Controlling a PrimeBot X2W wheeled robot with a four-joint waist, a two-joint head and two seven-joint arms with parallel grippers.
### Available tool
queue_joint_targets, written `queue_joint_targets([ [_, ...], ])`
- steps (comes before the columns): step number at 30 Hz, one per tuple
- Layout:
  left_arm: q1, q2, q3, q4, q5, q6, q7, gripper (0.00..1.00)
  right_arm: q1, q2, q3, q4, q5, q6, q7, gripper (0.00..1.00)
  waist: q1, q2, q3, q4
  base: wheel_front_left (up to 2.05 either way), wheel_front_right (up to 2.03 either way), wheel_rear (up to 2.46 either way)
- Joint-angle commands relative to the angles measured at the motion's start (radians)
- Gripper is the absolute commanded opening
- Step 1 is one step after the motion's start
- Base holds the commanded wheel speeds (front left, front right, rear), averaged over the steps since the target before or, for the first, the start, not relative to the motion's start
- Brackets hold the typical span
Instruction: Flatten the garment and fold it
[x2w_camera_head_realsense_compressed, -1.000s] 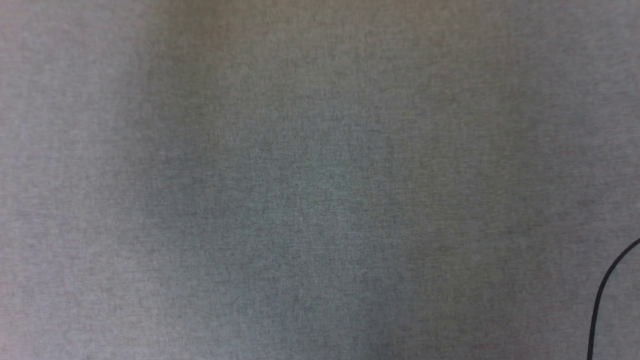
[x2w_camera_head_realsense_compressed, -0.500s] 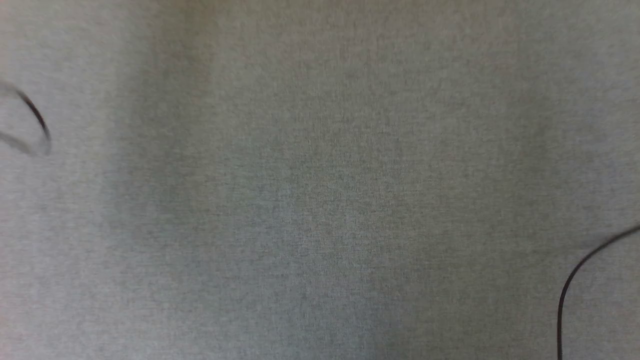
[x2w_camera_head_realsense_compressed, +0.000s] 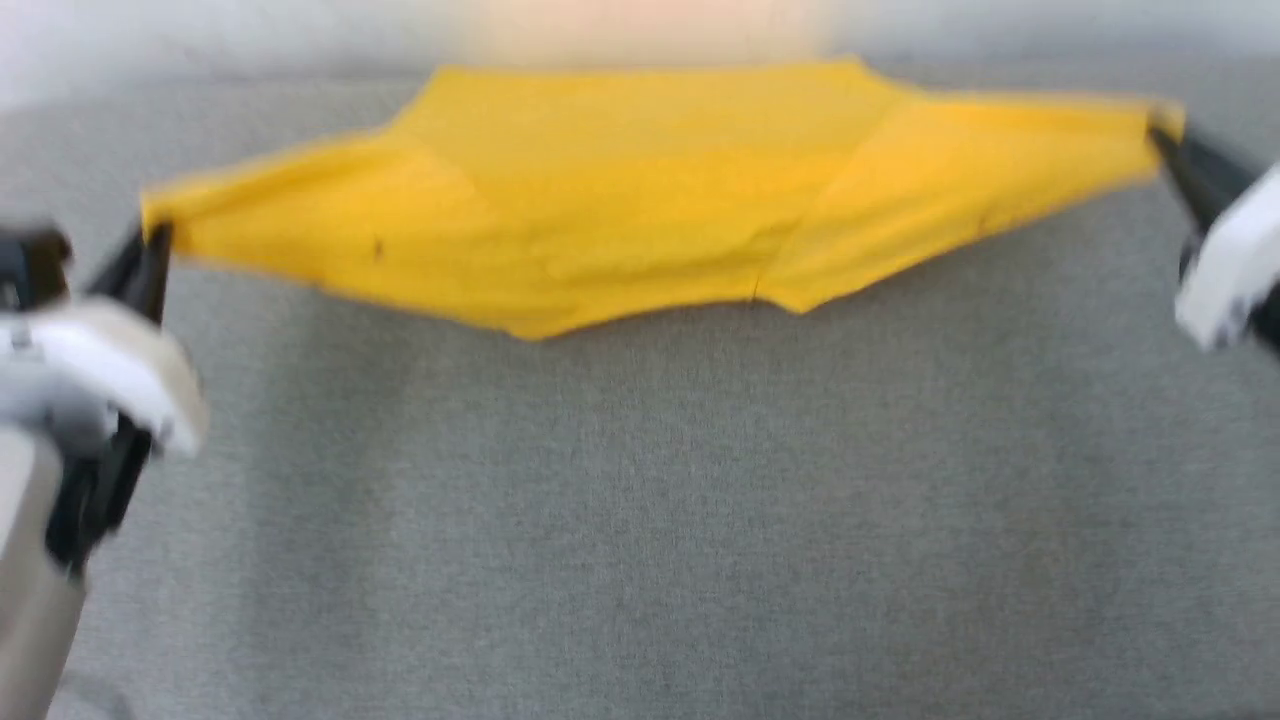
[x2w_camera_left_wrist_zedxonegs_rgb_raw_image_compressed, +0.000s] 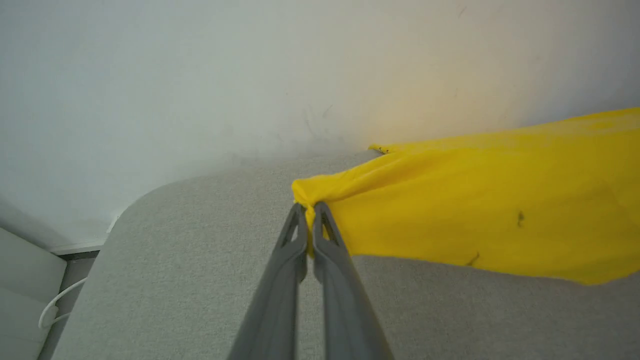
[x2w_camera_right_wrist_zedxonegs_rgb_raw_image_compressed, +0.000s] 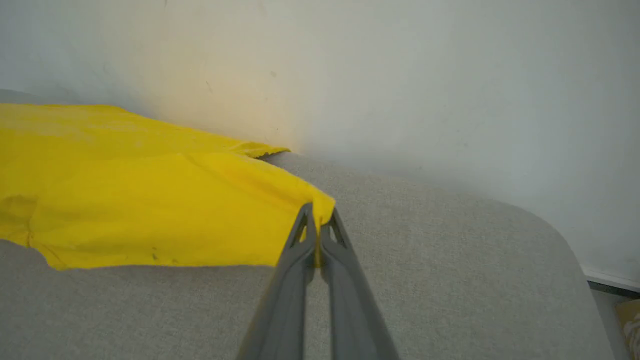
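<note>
Tautly stretched garment (x2w_camera_head_realsense_compressed: 640, 200), plain yellow (slightly blurred)

Yellow garment (x2w_camera_head_realsense_compressed: 640, 190), plain side up, stretched taut, both ends pinched

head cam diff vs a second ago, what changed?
The head camera has swung, so the picture shifted. Now in frame: the bright yellow cotton T-shirt, stretched between the left claw and right claw, each shut on one end. No grab or release can be told. Same grey fabric surface underneath.
</note>
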Motion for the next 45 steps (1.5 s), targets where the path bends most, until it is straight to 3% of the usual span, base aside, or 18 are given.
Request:
queue_joint_targets([
  [1, 0.035, 0.024, 0.000, -0.018, 0.005, 0.008, 0.010, 0.00, 0.039, -0.016, -0.010, -0.018, 0.010, -0.002, 0.019, 0.00, 0.0004, 0.0000, -0.110, 0.001, 0.00, 0.00, 0.00],
  [11, 0.335, 0.117, -0.004, -0.181, -0.064, 0.041, 0.107, 0.00, 0.391, -0.086, -0.149, -0.217, 0.068, -0.002, 0.241, 0.00, 0.0004, 0.0000, -0.214, -0.005, 0.00, 0.00, 0.00],
  [17, 0.486, 0.149, 0.012, -0.312, -0.119, 0.080, 0.145, 0.00, 0.607, -0.089, -0.302, -0.344, 0.067, -0.002, 0.378, 0.00, 0.0004, 0.0000, -0.235, 0.000, 0.00, 0.00, 0.00],
  [22, 0.585, 0.160, 0.022, -0.396, -0.166, 0.107, 0.172, 0.00, 0.773, -0.041, -0.441, -0.451, 0.038, -0.002, 0.529, 0.00, 0.0004, 0.0000, -0.239, 0.009, 0.00, 0.00, 0.00],
  [25, 0.661, 0.150, 0.028, -0.432, -0.254, 0.116, 0.227, 0.00, 0.868, -0.018, -0.516, -0.534, -0.022, -0.002, 0.635, 0.00, 0.0004, 0.0000, -0.239, 0.017, 0.00, 0.00, 0.00],
  [27, 0.710, 0.176, 0.022, -0.450, -0.262, 0.120, 0.250, 0.00, 0.917, 0.016, -0.567, -0.602, -0.053, -0.002, 0.693, 0.00, 0.0004, 0.0000, -0.231, 0.021, 0.00, 0.00, 0.00],
  [30, 0.755, 0.171, 0.000, -0.469, -0.268, 0.122, 0.260, 0.00, 0.978, 0.085, -0.619, -0.679, -0.083, -0.002, 0.768, 0.00, 0.0004, 0.0000, -0.219, 0.032, 0.00, 0.00, 0.00],
  [37, 0.734, 0.096, -0.092, -0.446, -0.218, 0.105, 0.248, 0.00, 1.010, 0.186, -0.643, -0.700, -0.140, -0.002, 0.840, 0.00, 0.0004, 0.0000, -0.175, 0.057, 0.00, 0.00, 0.00],
  [42, 0.708, 0.057, -0.118, -0.453, -0.229, 0.088, 0.258, 0.00, 0.988, 0.187, -0.640, -0.697, -0.156, -0.002, 0.843, 0.00, 0.0004, 0.0000, -0.132, 0.087, 0.00, 0.00, 0.00],
  [43, 0.700, 0.056, -0.122, -0.460, -0.225, 0.086, 0.260, 0.00, 0.975, 0.183, -0.642, -0.700, -0.163, -0.002, 0.835, 0.31, 0.0004, 0.0000, -0.117, 0.096, 0.00, 0.00, 0.00],
  [44, 0.693, 0.051, -0.122, -0.469, -0.226, 0.086, 0.260, 0.00, 0.961, 0.180, -0.641, -0.701, -0.165, -0.002, 0.832, 1.00, 0.0004, 0.0000, -0.103, 0.106, 0.00, 0.00, 0.00],
  [45, 0.685, 0.044, -0.120, -0.481, -0.230, 0.088, 0.259, 0.00, 0.944, 0.175, -0.640, -0.703, -0.164, -0.002, 0.830, 1.00, 0.0004, 0.0000, -0.087, 0.116, 0.00, 0.00, 0.00],
])
